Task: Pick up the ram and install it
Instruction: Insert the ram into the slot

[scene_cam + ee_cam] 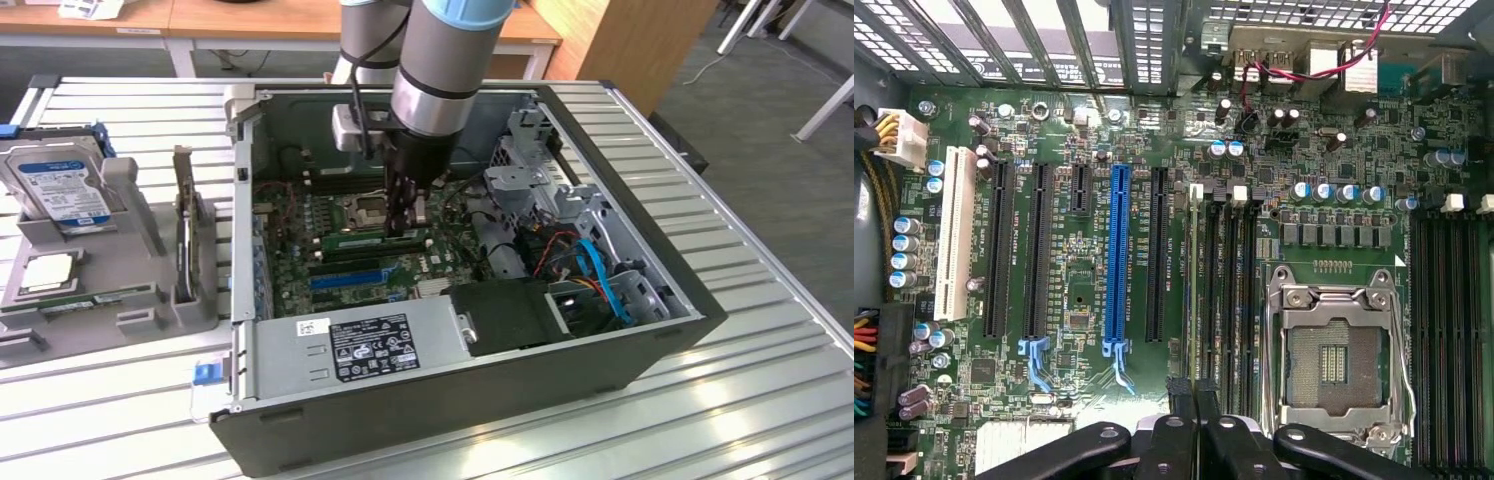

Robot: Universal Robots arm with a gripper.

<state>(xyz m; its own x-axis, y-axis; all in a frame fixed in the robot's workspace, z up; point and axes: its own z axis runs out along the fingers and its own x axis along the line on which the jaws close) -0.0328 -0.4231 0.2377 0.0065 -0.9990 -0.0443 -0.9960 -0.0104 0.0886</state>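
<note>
**One ram at the memory slots, gripper pinched on it**

The ram stood on edge over the memory slots beside the single CPU socket, clamped between the narrow-set fingers. The board carried one blue slot and one white slot. One hard drive stood outside the case, on the exterior view's left. The writing on the power supply label was too small to read.

Arm upright, gripper closed and pointing down.
The arm hangs vertically at the far middle of the scene, wrist straight, and its gripper aims downward with both black fingers pressed together.
</note>
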